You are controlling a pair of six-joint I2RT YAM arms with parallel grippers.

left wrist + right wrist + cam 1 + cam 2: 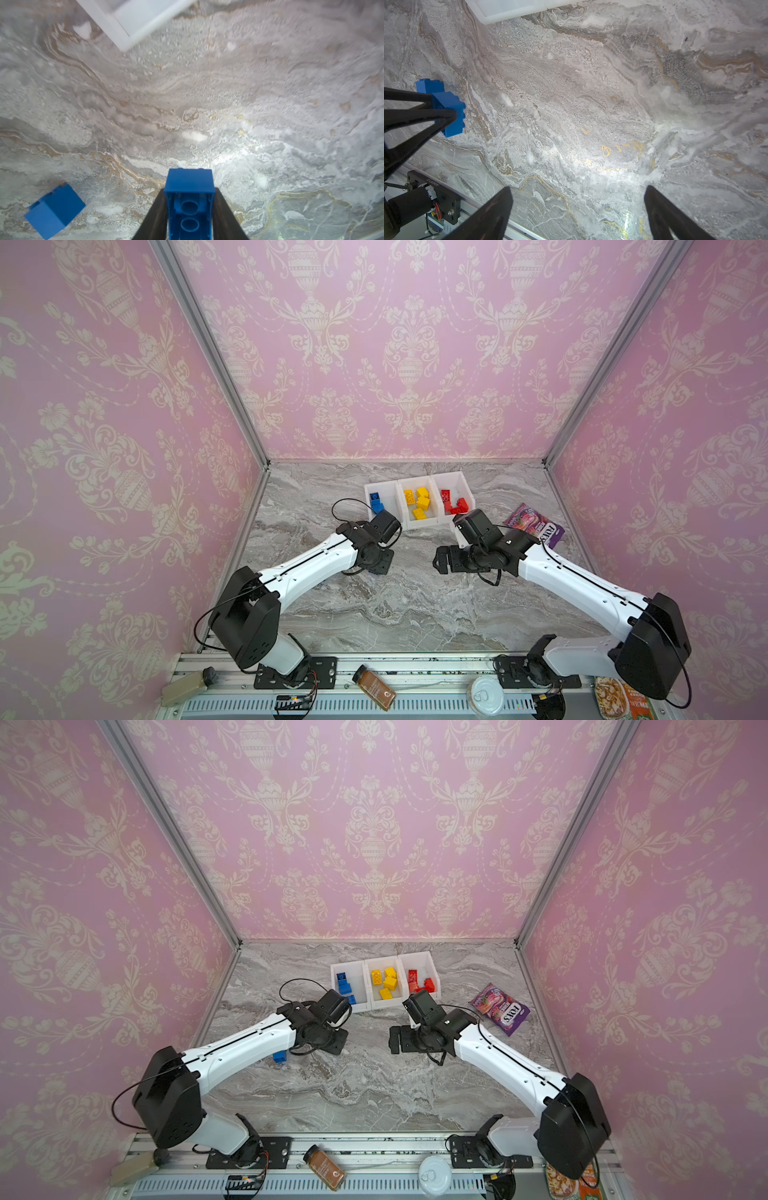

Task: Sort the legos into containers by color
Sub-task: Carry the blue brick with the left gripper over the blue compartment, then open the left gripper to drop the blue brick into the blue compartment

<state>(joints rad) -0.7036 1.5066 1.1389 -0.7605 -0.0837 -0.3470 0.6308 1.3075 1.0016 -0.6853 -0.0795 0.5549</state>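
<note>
Marble tabletop (415,614) lies bare and wide between my two arms, with the containers (415,481) in a row at its far side and sorted legos (423,502) inside them. My right claw (577,190) hangs spread wide over bare stone, gripping nothing. My left claw (190,191) is clamped on a blue lego (190,180), hollow underside facing me, and a loose blue brick (55,209) sits on the marble near it, apart from the bins' front edge.

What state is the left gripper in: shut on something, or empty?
Shut on a blue lego: the left wrist view shows the left gripper clamped against both sides of the brick.
</note>
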